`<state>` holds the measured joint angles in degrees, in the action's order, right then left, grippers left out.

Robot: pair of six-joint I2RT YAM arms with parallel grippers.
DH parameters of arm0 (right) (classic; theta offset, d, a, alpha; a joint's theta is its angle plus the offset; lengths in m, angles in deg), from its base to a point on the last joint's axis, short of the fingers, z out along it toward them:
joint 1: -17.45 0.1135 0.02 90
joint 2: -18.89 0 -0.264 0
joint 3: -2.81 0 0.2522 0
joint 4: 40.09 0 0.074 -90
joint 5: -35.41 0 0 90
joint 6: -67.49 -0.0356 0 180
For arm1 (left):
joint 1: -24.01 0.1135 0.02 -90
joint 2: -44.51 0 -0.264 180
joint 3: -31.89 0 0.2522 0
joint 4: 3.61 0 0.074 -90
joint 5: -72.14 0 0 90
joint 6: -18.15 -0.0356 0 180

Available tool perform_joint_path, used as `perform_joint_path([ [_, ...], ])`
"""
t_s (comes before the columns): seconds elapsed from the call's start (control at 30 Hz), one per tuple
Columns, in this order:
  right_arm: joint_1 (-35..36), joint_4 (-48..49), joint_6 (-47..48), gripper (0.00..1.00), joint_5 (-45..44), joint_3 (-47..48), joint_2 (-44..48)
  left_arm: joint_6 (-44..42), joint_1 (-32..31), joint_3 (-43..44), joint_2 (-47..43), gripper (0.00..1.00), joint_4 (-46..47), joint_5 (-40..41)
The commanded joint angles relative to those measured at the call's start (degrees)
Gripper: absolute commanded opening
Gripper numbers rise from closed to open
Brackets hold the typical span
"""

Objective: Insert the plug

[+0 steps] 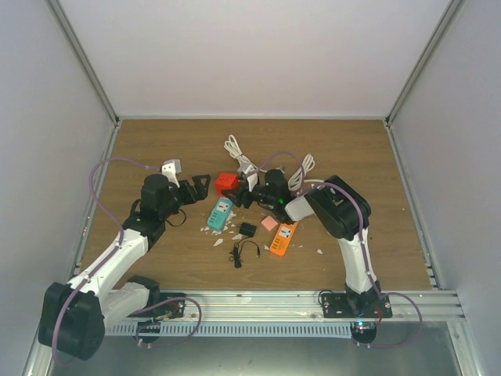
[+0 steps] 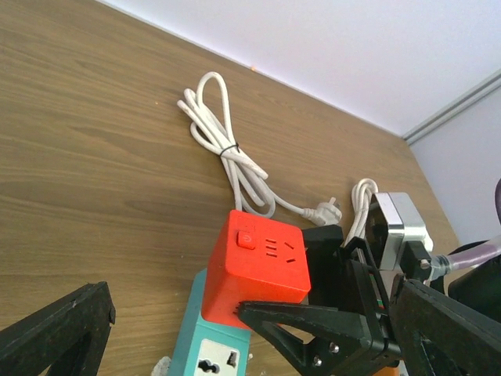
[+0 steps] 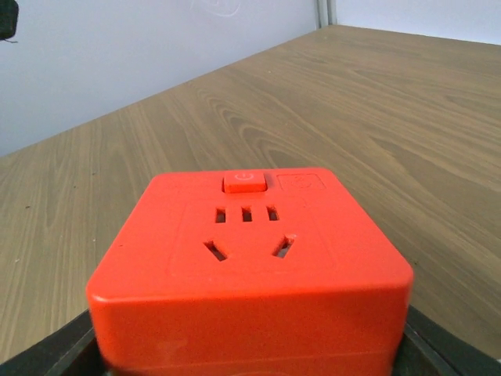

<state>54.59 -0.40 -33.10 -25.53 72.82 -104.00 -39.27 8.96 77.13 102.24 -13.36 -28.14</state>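
You are clamping the red cube socket [image 1: 227, 183] in the right gripper [image 1: 246, 194], mid-surface. Left gripper [image 1: 202, 186] is hanging open just left of it. White plug [image 2: 329, 210] is lying just beyond, on the far side, trailing its bundled cord [image 2: 223, 133].

Both arms as I see them from overhead: the left arm [image 1: 117, 252] and right arm [image 1: 356, 251] have white link shells between bulky black joint housings. Each is trailed by a looping purple cable [image 1: 98, 174] and stands on a black base [image 1: 351, 301]. On my left wrist feed, the right gripper shows black fingers [image 2: 313, 319] built as open triangular trusses, with small silver screws [image 2: 335, 345] near the root.
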Motion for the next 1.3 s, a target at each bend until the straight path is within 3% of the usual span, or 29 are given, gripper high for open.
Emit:
perform_joint_path([
  [0.0,-1.7,3.6,-0.3,0.0,0.8,-2.6,0.4,0.2,0.4,-0.4,1.2,0.99,4.5,-1.3],
  [0.37,-1.5,8.0,0.3,0.0,2.8,-4.3,-3.4,0.3,0.2,-0.4,4.2,0.99,5.6,-0.8],
  [0.6,0.3,9.7,3.4,0.01,-1.5,-6.8,-5.8,-1.6,-3.3,2.1,12.2,0.98,6.9,0.1],
  [0.8,0.9,8.8,4.1,0.01,-2.2,-7.7,-5.9,-4.4,-8.2,7.5,20.5,0.78,6.8,-1.0],
  [1.03,1.8,4.4,5.2,0.0,-4.6,-7.3,-5.4,-5.7,-11.3,8.9,19.9,0.6,7.2,-0.1],
  [1.27,2.0,3.0,5.2,0.01,-4.7,-6.6,-5.9,-7.2,-12.5,5.9,16.0,0.17,12.9,-3.0],
])
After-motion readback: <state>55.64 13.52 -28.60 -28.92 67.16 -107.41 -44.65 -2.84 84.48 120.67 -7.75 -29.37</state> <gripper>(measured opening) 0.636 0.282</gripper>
